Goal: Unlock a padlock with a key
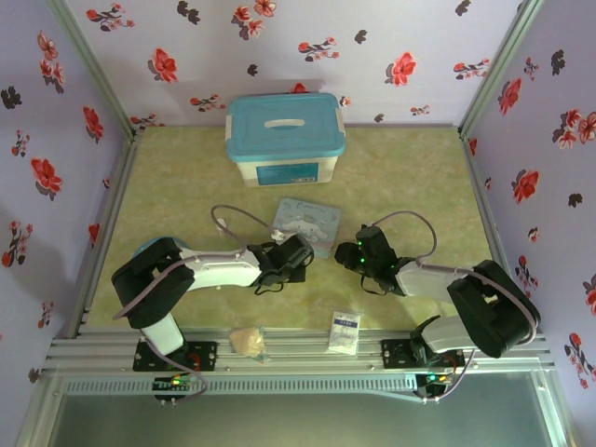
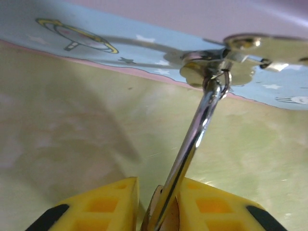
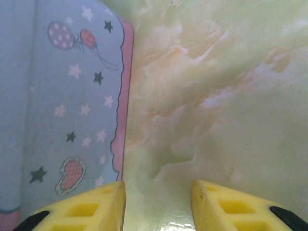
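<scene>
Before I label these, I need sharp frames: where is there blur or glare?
Left wrist: glare streaks the key in the left gripper; its far end is blurred. Right wrist: soft focus, sheen on the table by the right gripper. Top external: even light.

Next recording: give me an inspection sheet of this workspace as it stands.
Surface: green marbled table.
Job's things: key clamped upright-ish, ring at its far end, seen against the cartoon tin edge.
Clutter: blue-lidded box at the back; white packet and tan lump on the near rail.
Pincers: left pincer shut on key; right pincer open, empty, beside tin.
Cables: grey loops off both wrists.
Surroundings: flowered walls.
</scene>
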`<action>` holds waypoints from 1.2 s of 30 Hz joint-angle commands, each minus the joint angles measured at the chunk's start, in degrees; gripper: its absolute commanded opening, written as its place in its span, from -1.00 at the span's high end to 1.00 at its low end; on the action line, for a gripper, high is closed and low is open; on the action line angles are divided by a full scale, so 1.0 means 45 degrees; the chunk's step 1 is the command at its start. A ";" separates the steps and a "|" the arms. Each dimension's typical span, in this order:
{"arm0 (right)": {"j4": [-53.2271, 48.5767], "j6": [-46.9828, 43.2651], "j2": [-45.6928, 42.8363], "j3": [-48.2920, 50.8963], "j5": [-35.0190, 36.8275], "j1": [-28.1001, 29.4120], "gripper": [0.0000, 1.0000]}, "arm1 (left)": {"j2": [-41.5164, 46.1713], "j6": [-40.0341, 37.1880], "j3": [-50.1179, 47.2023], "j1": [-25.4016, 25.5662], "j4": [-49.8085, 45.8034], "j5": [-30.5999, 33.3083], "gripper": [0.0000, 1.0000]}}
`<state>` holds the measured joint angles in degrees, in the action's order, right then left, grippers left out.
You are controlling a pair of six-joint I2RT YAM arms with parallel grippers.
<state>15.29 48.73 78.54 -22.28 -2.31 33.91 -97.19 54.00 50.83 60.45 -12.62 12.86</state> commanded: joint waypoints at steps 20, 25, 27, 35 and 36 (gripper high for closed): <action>0.0584 0.0538 0.0864 -0.0141 0.0552 0.0179 0.21 | -0.2744 -0.1123 0.4330 0.2426 -0.6870 0.4277 0.32; 0.0547 0.0504 0.0868 -0.0107 0.0588 0.0213 0.22 | -0.2588 -0.1232 0.4491 0.2648 -0.6528 0.3859 0.33; 0.0508 0.0528 0.0761 -0.0100 0.0591 0.0218 0.22 | -0.2533 -0.1296 0.4641 0.2680 -0.6588 0.3849 0.33; 0.0298 -0.0540 -0.1164 0.0240 0.0085 0.0472 0.10 | 0.0991 -0.3155 0.2618 0.2069 -0.3819 0.2626 -0.15; 0.0179 -0.0685 -0.1499 0.0295 0.0017 0.0491 0.08 | 0.1339 -0.3170 0.2430 0.1956 -0.3836 0.2604 -0.20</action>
<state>16.12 48.51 75.72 -21.85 -1.61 35.59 -96.99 43.92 63.51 70.13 -33.78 25.74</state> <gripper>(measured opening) 0.455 0.583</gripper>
